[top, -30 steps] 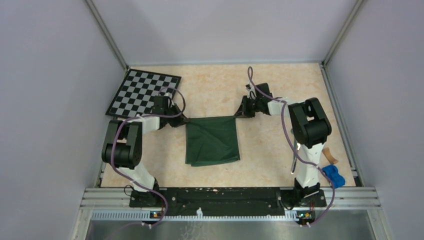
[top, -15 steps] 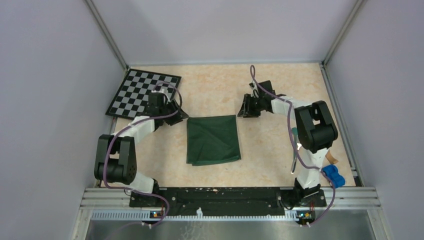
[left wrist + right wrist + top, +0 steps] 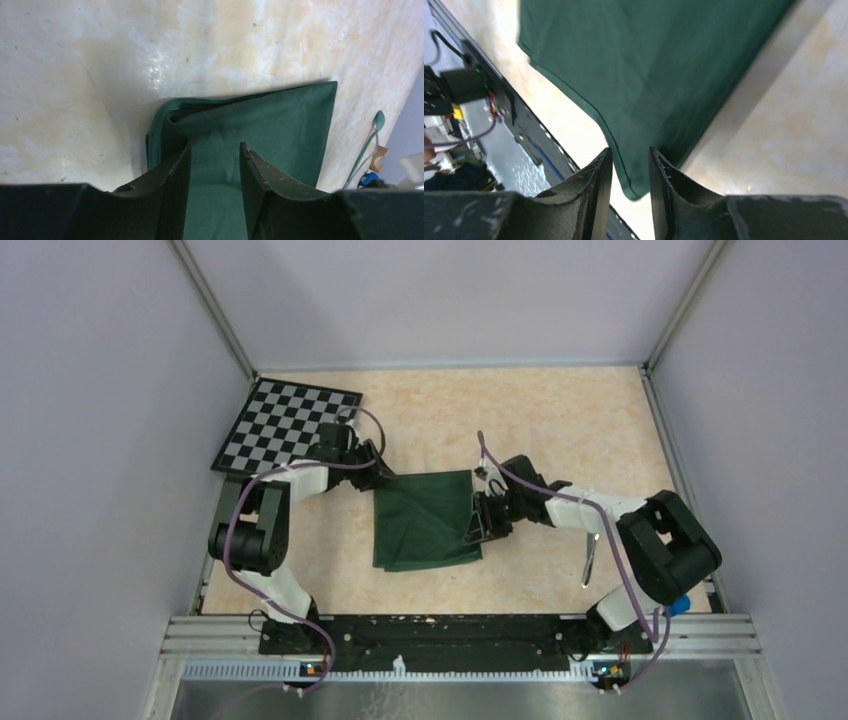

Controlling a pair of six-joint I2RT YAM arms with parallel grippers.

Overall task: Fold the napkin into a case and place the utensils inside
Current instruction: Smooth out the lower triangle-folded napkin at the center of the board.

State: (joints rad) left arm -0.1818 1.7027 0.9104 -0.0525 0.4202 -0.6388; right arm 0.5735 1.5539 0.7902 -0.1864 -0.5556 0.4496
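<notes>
The dark green napkin (image 3: pixel 425 520) lies folded flat on the table in the top view. My left gripper (image 3: pixel 384 478) is open over the napkin's far left corner; in the left wrist view (image 3: pixel 215 150) the cloth (image 3: pixel 260 120) lies under the jaws, not pinched. My right gripper (image 3: pixel 479 524) is open at the napkin's right edge; in the right wrist view (image 3: pixel 630 155) a cloth (image 3: pixel 649 60) corner sits loose between the jaws. A slim silver utensil (image 3: pixel 590 558) lies by the right arm. A teal-headed piece (image 3: pixel 371 140) shows in the left wrist view. No case is in view.
The checkered board (image 3: pixel 285 425) lies at the far left, just behind the left arm. A blue two-lobed object (image 3: pixel 678 605) sits at the near right, partly behind the right arm. Walls close in the table on three sides.
Both grippers let go of the napkin's far corners and it settled flat. The right gripper then moved nearer along the right edge. The left gripper came back over the far left corner.
</notes>
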